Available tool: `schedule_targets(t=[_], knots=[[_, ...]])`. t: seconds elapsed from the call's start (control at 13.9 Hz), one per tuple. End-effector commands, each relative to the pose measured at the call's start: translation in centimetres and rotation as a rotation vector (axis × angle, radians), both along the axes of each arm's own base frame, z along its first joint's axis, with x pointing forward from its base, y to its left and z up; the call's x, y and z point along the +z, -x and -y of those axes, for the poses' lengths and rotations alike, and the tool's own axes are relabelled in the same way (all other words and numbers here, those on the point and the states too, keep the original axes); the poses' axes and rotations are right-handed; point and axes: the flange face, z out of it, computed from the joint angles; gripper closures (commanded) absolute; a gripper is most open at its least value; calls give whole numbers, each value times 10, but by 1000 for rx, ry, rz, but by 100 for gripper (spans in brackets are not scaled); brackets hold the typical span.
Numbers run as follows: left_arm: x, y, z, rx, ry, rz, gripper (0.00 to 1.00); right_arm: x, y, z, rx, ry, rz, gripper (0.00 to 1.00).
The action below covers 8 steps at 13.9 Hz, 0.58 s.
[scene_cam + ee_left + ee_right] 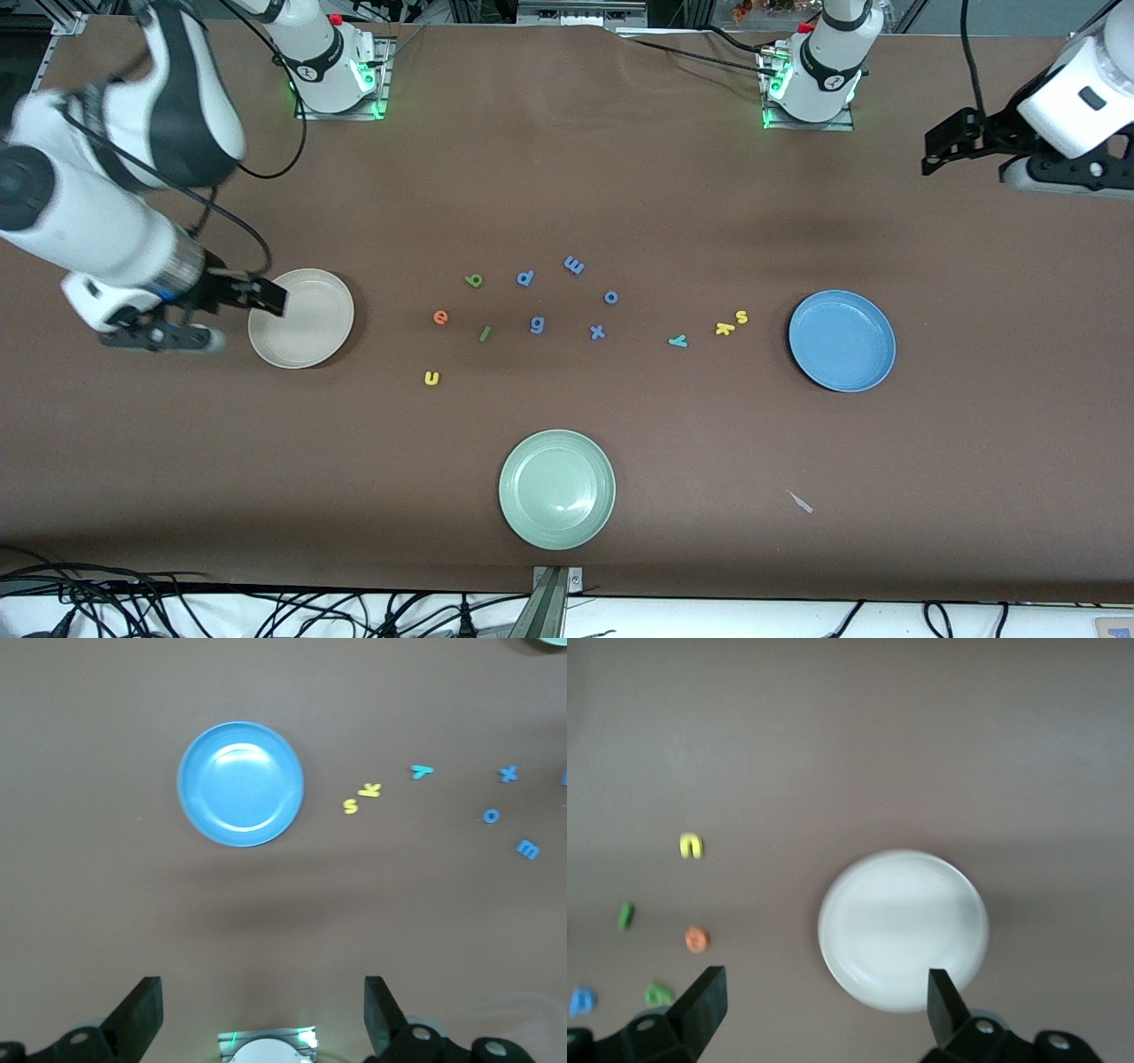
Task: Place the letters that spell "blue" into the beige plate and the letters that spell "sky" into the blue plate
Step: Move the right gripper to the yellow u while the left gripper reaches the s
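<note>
The beige plate (306,319) (904,926) lies toward the right arm's end of the table, and the blue plate (842,341) (240,784) toward the left arm's end. Between them lie green "b" (475,280), green "l" (485,333), yellow "u" (431,377) and orange "e" (440,316). Beside the blue plate are yellow "s" (741,316), yellow "k" (725,329) and teal "y" (678,340). My right gripper (239,310) (824,985) hangs open and empty over the beige plate's edge. My left gripper (974,159) (262,992) hangs open and empty over bare table near its base.
Blue letters "p" (525,277), "m" (574,264), "o" (610,297), "g" (537,324) and "x" (597,332) lie among the others. A pale green plate (556,489) sits nearest the front camera. A small pale scrap (800,501) lies on the brown table cover.
</note>
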Motion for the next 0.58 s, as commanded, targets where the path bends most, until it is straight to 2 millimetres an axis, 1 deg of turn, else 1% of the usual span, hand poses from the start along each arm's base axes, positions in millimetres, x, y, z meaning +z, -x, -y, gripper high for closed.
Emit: schedule_targets(t=[0.0,0.07,0.14,0.22,0.29,0.36,0.43,0.51], knots=[[-36,-33,19,-17,27,-5,0,-56,-8,-56,-37,-2,-10,0],[-55,-39,24,-23,27,2,0,-79,-4,-74,-37,6,-38,0],[-71,-44,27,-27,29,18,0,-94,-6,-78,-41,3,-37,0],[-91,-50,31,-30,30,30,0,-112,-7,-84,-48,-12,-40,0],[-111,-57,39,-38,31,43,0,-127,-8,-93,-67,-53,-42,0],[-132,-63,44,-45,28,44,0,-138,-7,-108,-97,-99,-34,0],[-152,-68,52,-56,25,35,0,-152,-7,-114,-125,-106,-27,0],[-168,-70,60,-70,22,17,0,-167,-8,-115,-142,-101,-23,0]])
